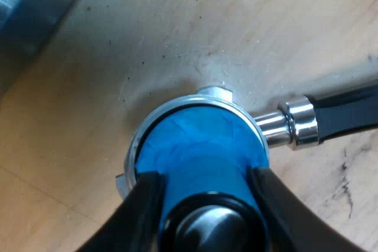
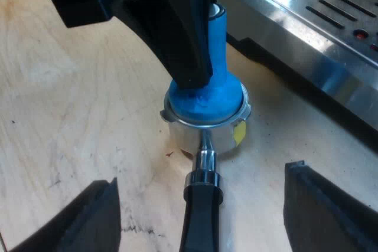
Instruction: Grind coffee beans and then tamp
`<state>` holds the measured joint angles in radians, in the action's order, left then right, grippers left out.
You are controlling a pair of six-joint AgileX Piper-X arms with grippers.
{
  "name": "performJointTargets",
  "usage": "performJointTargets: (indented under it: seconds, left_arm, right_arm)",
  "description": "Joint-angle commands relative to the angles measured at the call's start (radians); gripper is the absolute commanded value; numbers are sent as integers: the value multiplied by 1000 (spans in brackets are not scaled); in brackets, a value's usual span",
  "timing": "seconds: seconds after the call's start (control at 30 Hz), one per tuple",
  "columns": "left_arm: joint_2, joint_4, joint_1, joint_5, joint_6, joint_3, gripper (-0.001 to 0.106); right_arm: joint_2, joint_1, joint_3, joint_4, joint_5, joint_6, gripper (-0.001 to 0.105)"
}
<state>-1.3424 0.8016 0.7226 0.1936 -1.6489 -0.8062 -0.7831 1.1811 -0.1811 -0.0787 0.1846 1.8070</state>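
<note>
The left gripper [image 1: 207, 205] clamps the blue tamper [image 1: 201, 140] squarely inside the holder [image 2: 190, 138] on the worktop [image 2: 71, 104], ready for pressing; the right gripper [image 2: 202, 175] is spread wide astride the handle [image 2: 201, 219].

Clamped in left claw [image 1: 205, 184]: blue tamper [image 1: 198, 143], seated in metal holder [image 1: 295, 123] on wooden table [image 1: 248, 22].

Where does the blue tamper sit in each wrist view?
Left wrist view: blue tamper held by the left gripper, seated in the metal holder.
Right wrist view: blue tamper in the metal holder, beside the espresso machine.
Shared landmark: the holder's chrome collar.
</note>
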Motion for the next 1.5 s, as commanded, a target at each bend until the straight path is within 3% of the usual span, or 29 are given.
performJointTargets:
  seconds: [0.03,0.47,1.0,1.5]
  left_arm:
    - [-5,-13,7,1,-10,0,0]
    - [-116,10,7,24,-7,0,0]
    - [-123,-56,7,20,-7,136,0]
    - [-123,-58,7,20,-7,147,0]
  right_arm:
    - [8,0,-3,-14,-10,8,61]
    - [8,0,-3,-14,-10,8,61]
    - [8,0,-3,-14,-5,8,61]
    - [8,0,-3,-14,-5,8,61]
